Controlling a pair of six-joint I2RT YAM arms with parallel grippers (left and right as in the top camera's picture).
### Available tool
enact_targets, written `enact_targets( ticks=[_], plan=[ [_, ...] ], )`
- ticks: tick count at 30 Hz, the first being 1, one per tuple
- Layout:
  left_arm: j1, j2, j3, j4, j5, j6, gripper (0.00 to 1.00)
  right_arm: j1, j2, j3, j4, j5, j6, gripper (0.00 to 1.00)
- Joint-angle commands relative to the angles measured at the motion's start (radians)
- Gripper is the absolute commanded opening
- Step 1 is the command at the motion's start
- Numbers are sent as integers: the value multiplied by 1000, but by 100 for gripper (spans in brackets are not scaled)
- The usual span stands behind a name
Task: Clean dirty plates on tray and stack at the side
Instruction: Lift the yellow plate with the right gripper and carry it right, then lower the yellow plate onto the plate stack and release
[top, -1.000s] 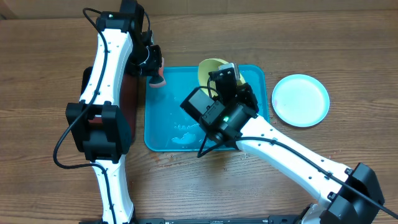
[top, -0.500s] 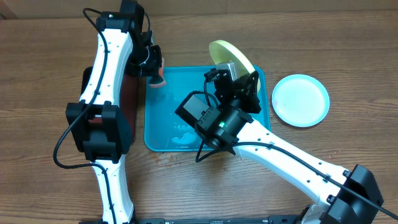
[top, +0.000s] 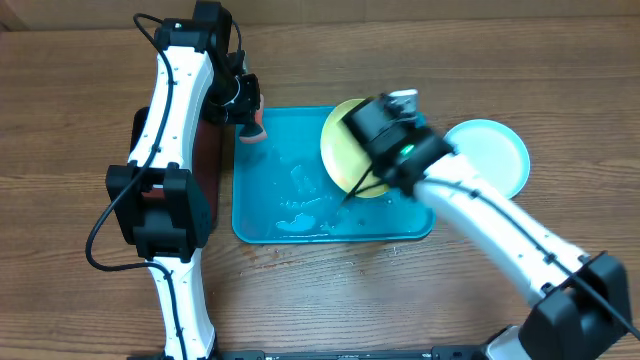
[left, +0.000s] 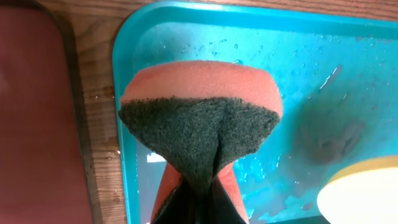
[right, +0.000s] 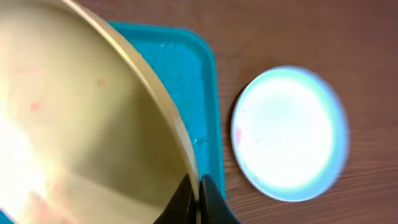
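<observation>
The turquoise tray lies mid-table, wet, and also shows in the left wrist view and the right wrist view. My right gripper is shut on the rim of the yellow-green plate, holding it tilted over the tray's right half; faint red smears show on it. The pale mint plate lies on the wood right of the tray. My left gripper is shut on an orange sponge with a dark scouring pad, over the tray's far left corner.
A dark red tray lies left of the turquoise tray, mostly under the left arm, and shows in the left wrist view. Puddles and smeared residue sit on the turquoise tray floor. Bare wood surrounds both trays.
My right arm has swung right and back, carrying the yellow-green plate from upright near the tray's far edge to tilted over its right half. The left arm and sponge have not moved.
</observation>
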Motion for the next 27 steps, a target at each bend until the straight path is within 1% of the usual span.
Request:
enact_targets(
  ticks=[1, 4, 5, 7, 13, 15, 20, 27],
  plan=[
    [-14, 0, 8, -13, -9, -14, 4, -167, -2, 6, 18, -371, -85, 4],
    [-14, 0, 8, -23, -13, -14, 4, -327, -2, 6, 16, -502, -85, 4],
    [-14, 0, 8, -24, -13, -14, 4, -402, -2, 6, 11, -542, -84, 4],
    [-14, 0, 8, -23, -13, -14, 4, -494, -2, 6, 2, -568, -69, 4],
    [-14, 0, 8, -22, -12, -14, 4, -723, 24, 2, -36, -561, -47, 4],
    [-14, 0, 8, -22, -12, -14, 4, -790, 39, -23, -24, -544, -47, 4],
    [-14, 0, 8, -22, -13, -14, 4, -861, 50, -112, 40, -545, -28, 4],
    [-14, 0, 8, -21, -13, -14, 4, -871, 50, -239, 124, -544, -28, 5]
  ],
)
